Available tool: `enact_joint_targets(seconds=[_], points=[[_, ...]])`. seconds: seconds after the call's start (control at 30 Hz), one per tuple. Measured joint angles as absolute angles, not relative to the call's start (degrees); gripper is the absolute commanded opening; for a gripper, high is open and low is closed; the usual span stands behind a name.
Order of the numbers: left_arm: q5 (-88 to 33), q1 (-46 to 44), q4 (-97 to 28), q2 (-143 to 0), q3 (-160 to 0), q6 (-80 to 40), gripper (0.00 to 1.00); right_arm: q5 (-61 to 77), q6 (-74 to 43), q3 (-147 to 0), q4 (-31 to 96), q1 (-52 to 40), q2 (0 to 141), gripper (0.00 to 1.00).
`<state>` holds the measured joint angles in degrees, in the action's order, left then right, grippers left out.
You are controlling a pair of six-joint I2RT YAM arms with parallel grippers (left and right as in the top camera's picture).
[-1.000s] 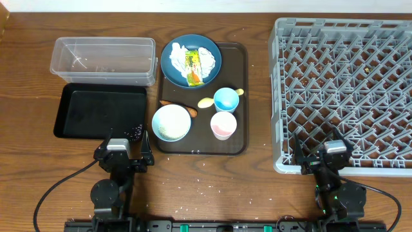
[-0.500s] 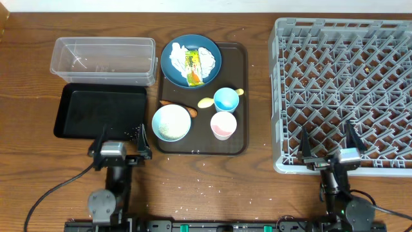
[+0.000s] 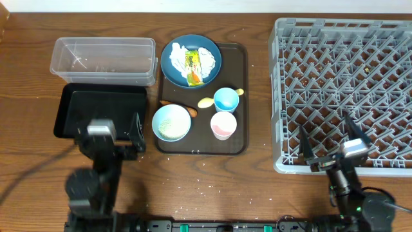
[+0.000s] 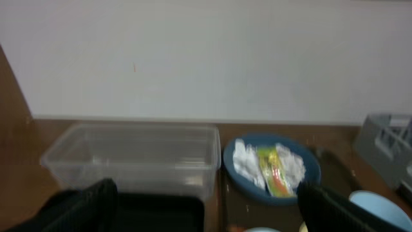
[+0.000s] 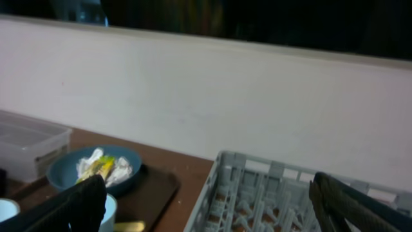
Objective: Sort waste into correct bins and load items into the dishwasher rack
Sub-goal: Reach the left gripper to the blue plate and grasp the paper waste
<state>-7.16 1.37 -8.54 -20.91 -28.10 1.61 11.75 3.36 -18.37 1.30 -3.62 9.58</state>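
On the brown serving tray [image 3: 239, 55] a dark blue plate [image 3: 190, 58] carries crumpled tissue [image 3: 205, 59] and a yellow-green wrapper [image 3: 192, 67]. Nearer on that tray are a light blue bowl [image 3: 171, 122], a blue cup [image 3: 226, 99], a pink cup [image 3: 223, 124], a pale spoon [image 3: 206, 102] and an orange carrot piece [image 3: 170, 103]. The clear tub [image 3: 103, 60] and black tray [image 3: 96, 108] lie to the left, the grey rack [image 3: 347, 77] to the right. My left gripper [image 3: 107, 131] hangs open over the black tray's near edge. My right gripper [image 3: 329, 138] is open over the rack's near edge.
White crumbs [image 3: 196, 187] dot the wood near the front edge. A white wall [image 4: 206, 58] stands behind the table. In the left wrist view the tub [image 4: 135, 158] and plate [image 4: 273, 169] lie ahead; in the right wrist view, the rack [image 5: 257, 193].
Both arms have lifted and tilted up. The left gripper has shifted left over the black tray's edge; the right has moved slightly right. Both stay open and empty.
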Motion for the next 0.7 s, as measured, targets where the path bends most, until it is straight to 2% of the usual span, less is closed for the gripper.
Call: enact_joint_targets(seconds=[0.23,0.4,0.57,0.7], points=[[-10.46,0.1,-33.47,-51.99,-60.49,1.85,0.91,16.84,4.51,-41.43,20.91,-3.6,31.0,0.99],[-10.55,-6.35,-47.09,-77.06,-85.1,3.4,0.91,19.16,5.04,-55.0,34.26,-3.62,45.5,0.99],[-10.09,-13.82,-47.09,-98.74,-103.07,4.78,0.91,21.43,4.16,-59.57,37.21,-3.62,53.49,0.99],[-10.17,-17.32,-39.77,-109.03,-105.12,4.78,0.91,23.24,3.6,-59.57,39.99,-3.6,56.25,0.99]])
